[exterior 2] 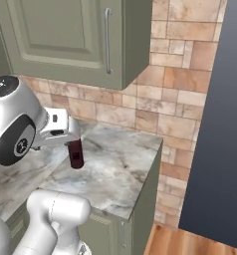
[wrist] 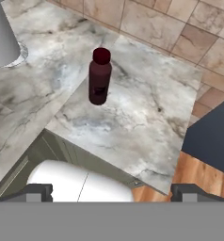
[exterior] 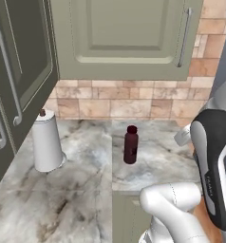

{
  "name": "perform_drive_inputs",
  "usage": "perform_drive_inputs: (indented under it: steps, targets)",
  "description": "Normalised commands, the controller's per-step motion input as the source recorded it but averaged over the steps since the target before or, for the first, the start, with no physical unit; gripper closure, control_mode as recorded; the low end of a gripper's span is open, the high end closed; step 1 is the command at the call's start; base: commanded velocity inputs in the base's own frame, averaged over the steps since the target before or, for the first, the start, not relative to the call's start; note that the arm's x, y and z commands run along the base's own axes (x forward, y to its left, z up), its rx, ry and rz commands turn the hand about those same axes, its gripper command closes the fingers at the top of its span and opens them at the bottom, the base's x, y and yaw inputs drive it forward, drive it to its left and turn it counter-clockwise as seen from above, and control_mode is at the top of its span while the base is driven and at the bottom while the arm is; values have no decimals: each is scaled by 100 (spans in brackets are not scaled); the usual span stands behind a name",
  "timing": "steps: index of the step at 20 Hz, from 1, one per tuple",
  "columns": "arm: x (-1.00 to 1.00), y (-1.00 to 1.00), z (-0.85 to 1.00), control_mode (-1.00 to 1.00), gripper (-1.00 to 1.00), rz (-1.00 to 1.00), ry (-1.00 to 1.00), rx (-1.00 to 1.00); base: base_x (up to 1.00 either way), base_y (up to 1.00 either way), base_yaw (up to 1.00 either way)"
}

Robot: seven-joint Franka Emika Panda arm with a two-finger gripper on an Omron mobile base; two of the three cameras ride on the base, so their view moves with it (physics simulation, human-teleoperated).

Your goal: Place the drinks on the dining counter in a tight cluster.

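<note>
Maroon bottle (wrist: 100,77) stands upright on the marble counter (wrist: 132,122) clear of the brick wall (wrist: 151,23), ahead of the claw (wrist: 111,192) and a little to its left in the hand view, well apart from it. Claw hangs above and short of the counter's front edge, fingers (wrist: 38,192) spread as wide as they go, nothing between them

Paper towel roll (exterior: 47,141) sits further left of the bottle, well clear; no crowding for an approach

Bottle reads as slender, rigid, smooth-sided, with a narrower neck and a round cap (wrist: 101,55). My guess: glass or hard plastic, moderately heavy if full, surface likely slick. Tall and narrow, so it could tip if knocked, and a nudge from one finger could slide it on polished stone

Best hold, as I judge it: across the cylindrical body at mid-height, below the shoulder, fingers level on either side. Neck is too narrow and high; a grip there would let it swing
</note>
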Motion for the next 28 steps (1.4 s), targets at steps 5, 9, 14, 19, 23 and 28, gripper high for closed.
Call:
perform_drive_inputs:
  steps: [5,9,14,19,23,28]
  targets:
    - [0,0,0,100,-100,0,0,0,66,8,-6]
    - [0,0,0,100,-100,0,0,0,0,0,0]
    - [0,0,0,100,-100,0,0,0,0,0,0]
    - [8,9,0,-100,-100,0,0,0,0,0,0]
    - [52,72,0,-100,-100,-13,0,-5,0,0,0]
    - [66,87,-4,-100,-100,-21,0,-1,0,0,0]
